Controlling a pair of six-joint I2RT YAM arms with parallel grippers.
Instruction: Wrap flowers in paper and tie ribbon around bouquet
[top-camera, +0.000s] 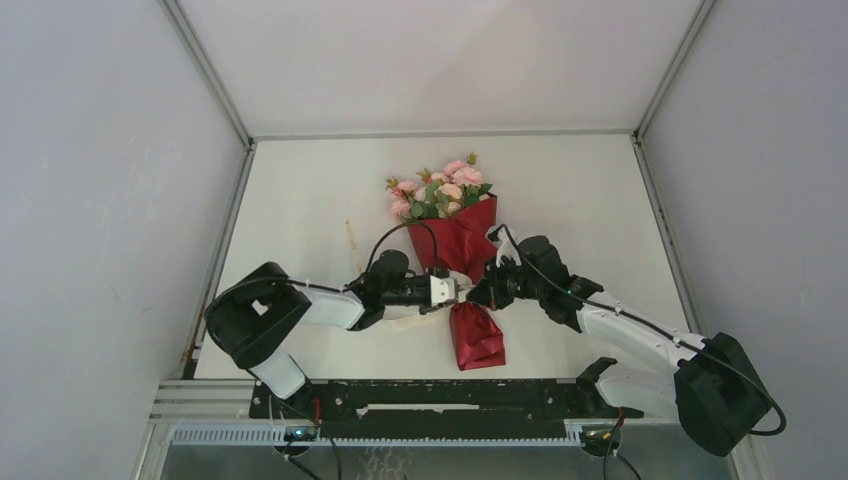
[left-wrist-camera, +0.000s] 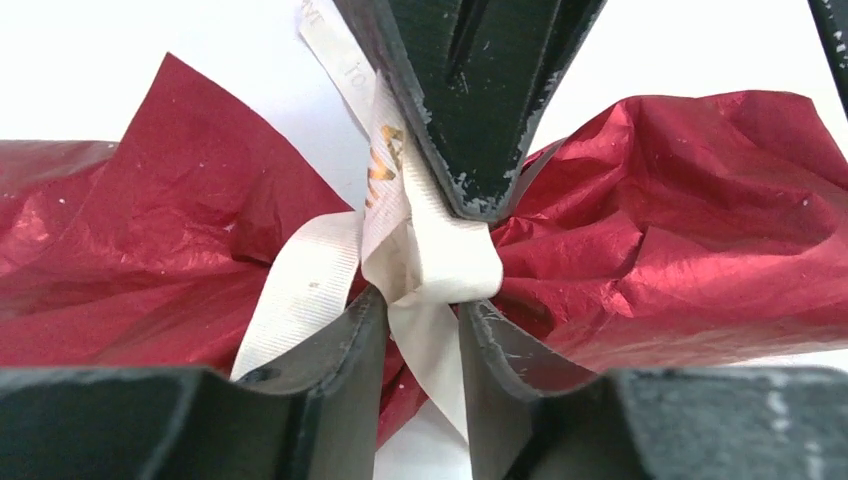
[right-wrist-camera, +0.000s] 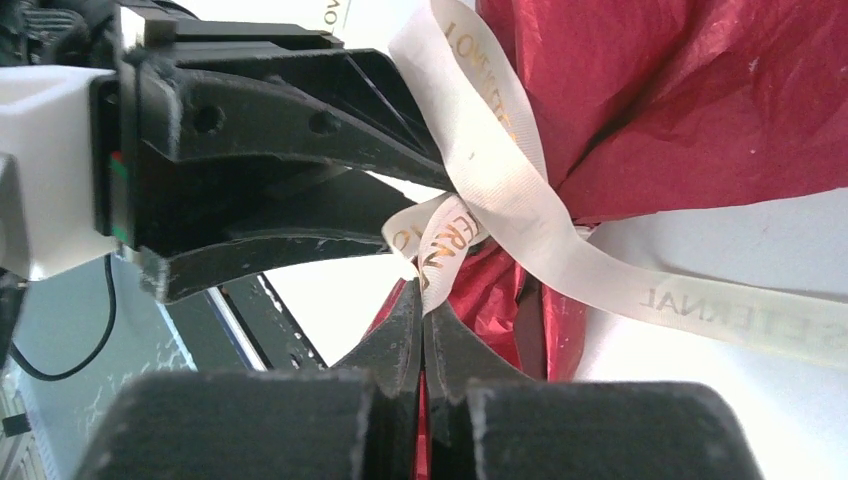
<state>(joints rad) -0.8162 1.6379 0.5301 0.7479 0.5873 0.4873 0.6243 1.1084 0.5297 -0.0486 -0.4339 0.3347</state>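
The bouquet lies in the middle of the table, pink flowers (top-camera: 440, 190) pointing away and the dark red paper (top-camera: 458, 243) pinched in at a waist. The cream ribbon (left-wrist-camera: 440, 262) is knotted around that waist. My left gripper (left-wrist-camera: 422, 298) is at the knot with its fingers apart, and one ribbon strand runs loose through the gap. My right gripper (right-wrist-camera: 425, 285) faces it from the other side, shut on a printed fold of the ribbon (right-wrist-camera: 500, 160). In the top view the left gripper (top-camera: 455, 292) and right gripper (top-camera: 480, 292) meet tip to tip at the waist. The stalks are hidden inside the paper (right-wrist-camera: 680, 100).
A ribbon tail (right-wrist-camera: 720, 310) trails over the white table (top-camera: 600, 200). Another pale strip (top-camera: 352, 243) lies left of the bouquet. The paper's lower end (top-camera: 476, 338) reaches towards the black rail (top-camera: 420, 395) at the near edge. Grey walls enclose both sides.
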